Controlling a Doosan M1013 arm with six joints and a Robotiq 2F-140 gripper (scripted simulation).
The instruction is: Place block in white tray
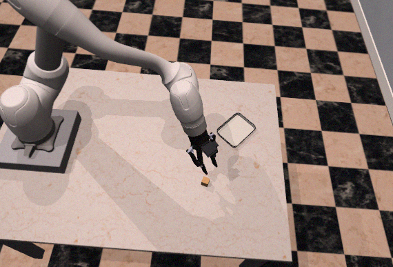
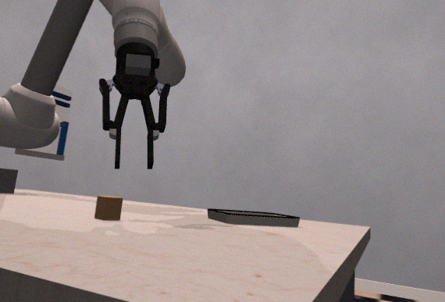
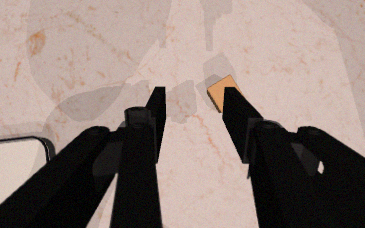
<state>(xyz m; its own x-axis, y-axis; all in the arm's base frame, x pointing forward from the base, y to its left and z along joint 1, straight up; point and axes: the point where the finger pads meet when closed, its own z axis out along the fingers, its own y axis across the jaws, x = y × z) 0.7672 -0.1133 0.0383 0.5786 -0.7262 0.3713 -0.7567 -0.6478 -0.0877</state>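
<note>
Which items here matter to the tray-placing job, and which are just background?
Job:
- block, resting on the table
- white tray, nothing in it
- gripper, partly closed, holding nothing, above the block

Background:
- blue-striped white panel behind the arm
- arm's grey base plate

No text, number or brand can be read anywhere — the white panel [image 2: 62, 129] at far left carries only blue stripes, no letters.

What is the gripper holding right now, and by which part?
Nothing. The gripper hangs in the air with its fingers part-closed on empty space; the block sits on the table below, untouched.
</note>
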